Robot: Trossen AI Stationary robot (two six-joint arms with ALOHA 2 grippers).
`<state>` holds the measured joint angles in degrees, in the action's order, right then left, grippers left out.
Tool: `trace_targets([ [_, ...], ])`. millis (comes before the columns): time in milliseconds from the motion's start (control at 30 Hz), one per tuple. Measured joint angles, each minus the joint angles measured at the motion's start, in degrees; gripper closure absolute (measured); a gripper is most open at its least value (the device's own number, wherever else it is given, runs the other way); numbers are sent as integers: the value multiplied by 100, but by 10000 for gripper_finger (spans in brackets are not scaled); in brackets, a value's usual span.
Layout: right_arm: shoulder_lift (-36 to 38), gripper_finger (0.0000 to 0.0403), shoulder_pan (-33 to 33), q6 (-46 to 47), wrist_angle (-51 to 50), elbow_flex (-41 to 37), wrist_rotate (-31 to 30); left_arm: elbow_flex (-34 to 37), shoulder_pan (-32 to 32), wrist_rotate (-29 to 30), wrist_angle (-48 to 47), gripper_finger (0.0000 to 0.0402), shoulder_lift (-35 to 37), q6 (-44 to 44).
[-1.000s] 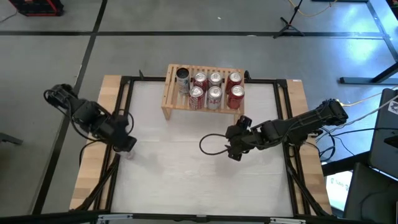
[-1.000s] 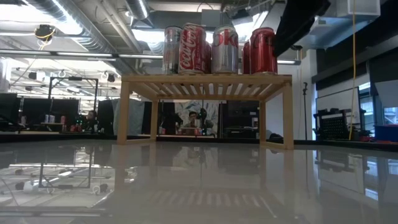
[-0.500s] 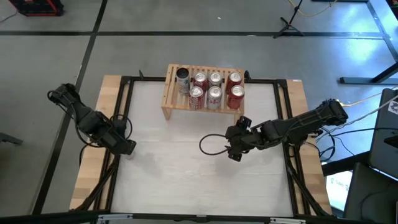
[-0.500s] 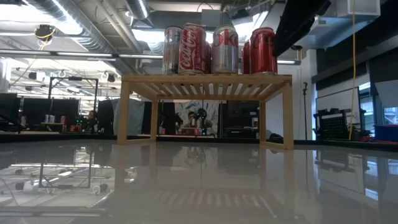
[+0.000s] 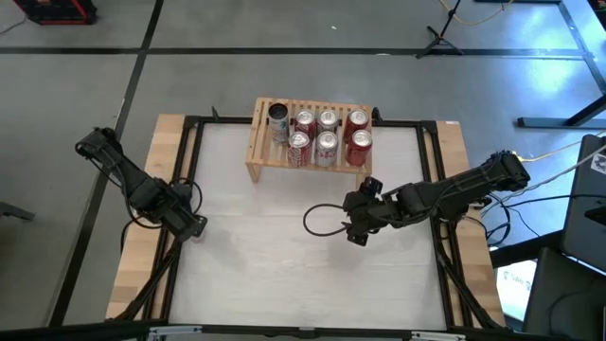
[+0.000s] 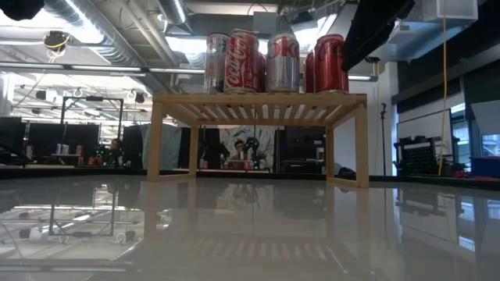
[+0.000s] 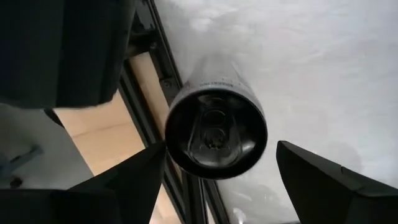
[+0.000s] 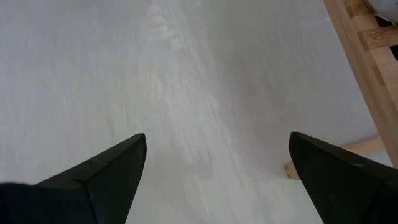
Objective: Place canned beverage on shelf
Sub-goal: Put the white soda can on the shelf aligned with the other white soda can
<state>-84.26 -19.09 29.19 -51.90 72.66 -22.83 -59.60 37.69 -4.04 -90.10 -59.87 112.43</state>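
Canned beverage [image 7: 216,127], one more, stands at the left edge of the surface [image 5: 284,256] between the spread fingers of the left pincer [image 5: 192,225], not yet grasped, while seven cans already fill the far shelf [image 5: 308,161] and the right pincer [image 5: 357,234] waits released mid-surface.

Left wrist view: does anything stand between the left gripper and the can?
Nothing visible does. The can sits between the open fingers of the left gripper, by the left edge of the table, a narrow gap each side. The right gripper waits mid-table.
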Motion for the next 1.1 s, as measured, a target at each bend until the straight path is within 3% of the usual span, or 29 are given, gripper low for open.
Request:
trace_targets([
  [500, -1, 20, 0, -105, 196, -1, 99, 490, -2, 548, 140, 109, -1, -485],
  [833, -1, 20, 0, -122, 219, 0, 107, 467, -40, 512, 271, 176, 8, -1601],
  [1100, -1, 20, 0, -174, 244, 0, 106, -409, -385, 994, 266, 176, -15, -2634],
])
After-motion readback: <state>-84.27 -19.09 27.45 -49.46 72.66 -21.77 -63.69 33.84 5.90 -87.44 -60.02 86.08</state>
